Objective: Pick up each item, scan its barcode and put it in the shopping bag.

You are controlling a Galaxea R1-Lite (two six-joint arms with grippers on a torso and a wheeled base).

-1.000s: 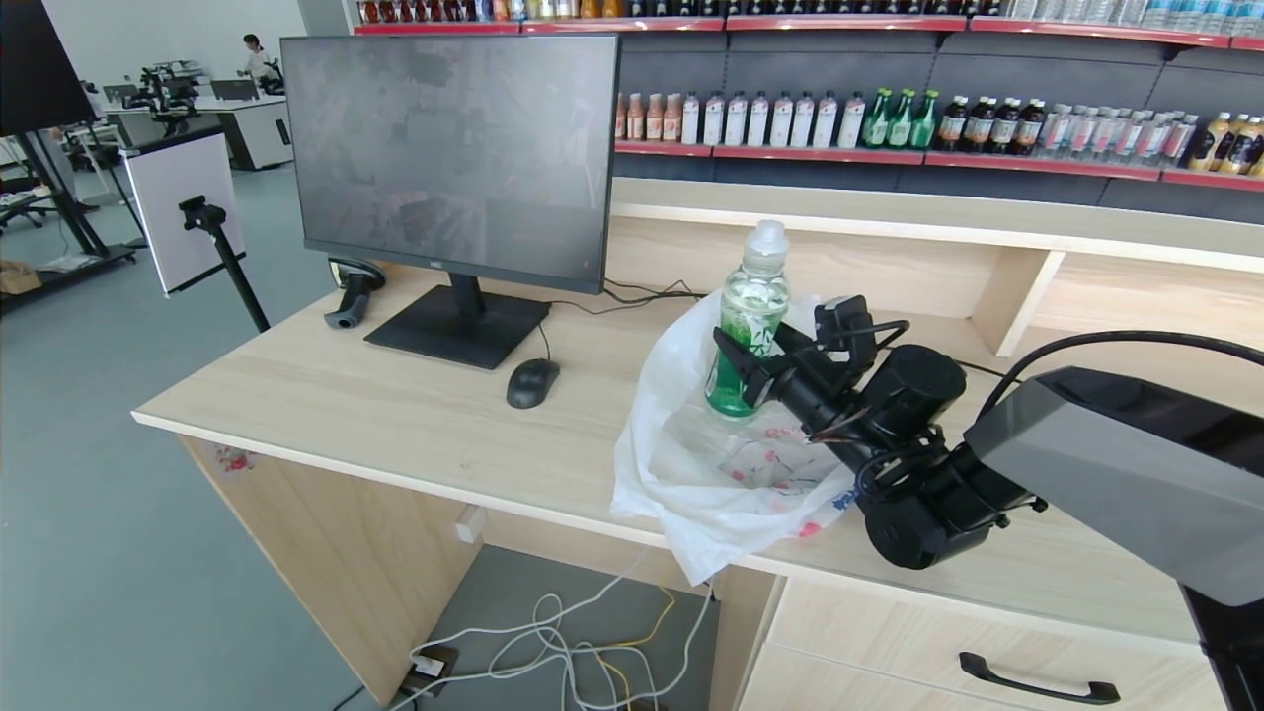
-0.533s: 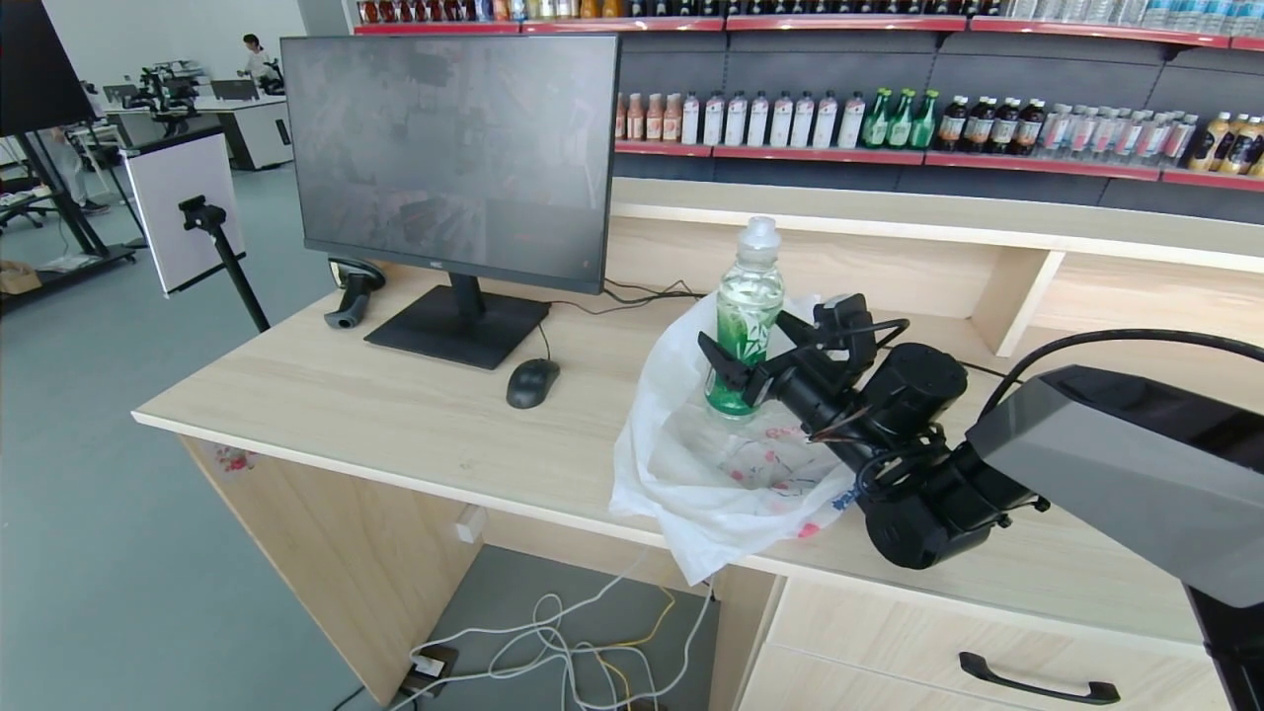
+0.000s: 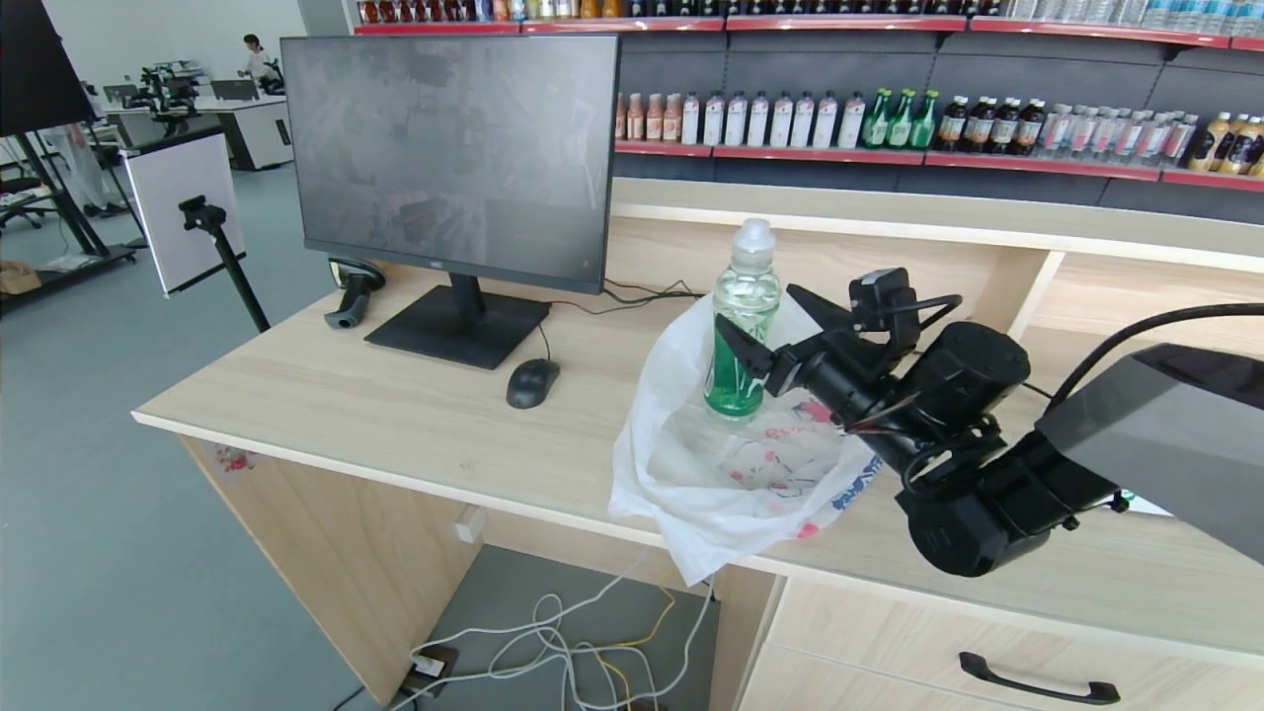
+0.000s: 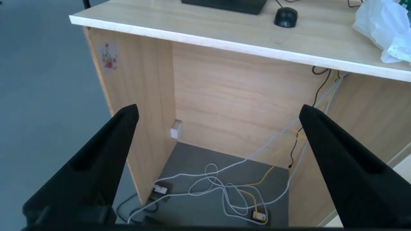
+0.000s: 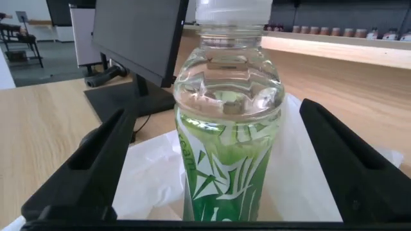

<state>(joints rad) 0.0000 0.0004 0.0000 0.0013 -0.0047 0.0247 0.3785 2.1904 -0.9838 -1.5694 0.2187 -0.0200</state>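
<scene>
A clear bottle (image 3: pixel 743 316) with a green label and white cap stands upright inside the white plastic shopping bag (image 3: pixel 711 464) on the wooden counter. My right gripper (image 3: pixel 765 321) is open at mid-height of the bottle, a finger on either side and neither touching it. In the right wrist view the bottle (image 5: pixel 226 128) rises close between the wide-apart fingers of the right gripper (image 5: pixel 215 112). My left gripper (image 4: pixel 218 112) hangs open above counter height, facing the space under the desk. A black barcode scanner (image 3: pixel 346 291) rests at the counter's far left.
A monitor (image 3: pixel 454 158) and a black mouse (image 3: pixel 531 382) stand left of the bag. Shelves of bottled drinks (image 3: pixel 889 118) line the back wall. Cables (image 4: pixel 225 189) lie on the floor under the desk, and a drawer handle (image 3: pixel 1037 681) shows below the counter's right part.
My right gripper, shut on the bottle a second ago, has opened and risen a little. The bottle has straightened and stands free in the bag.
</scene>
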